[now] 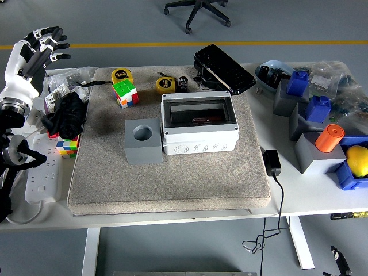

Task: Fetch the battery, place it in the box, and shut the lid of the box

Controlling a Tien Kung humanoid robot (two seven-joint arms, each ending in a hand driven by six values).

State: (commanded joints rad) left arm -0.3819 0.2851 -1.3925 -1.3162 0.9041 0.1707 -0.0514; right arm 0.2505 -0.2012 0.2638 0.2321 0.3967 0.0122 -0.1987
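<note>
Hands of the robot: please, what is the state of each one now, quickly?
Left hand: open, fingers spread, holding nothing, raised at the table's left edge.
Right hand: only just in view, at the bottom-right corner.

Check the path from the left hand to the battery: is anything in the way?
Yes. The battery stands at the mat's far edge; between it and the open left hand sit a yellow tape measure, a cube and a second tape measure.
</note>
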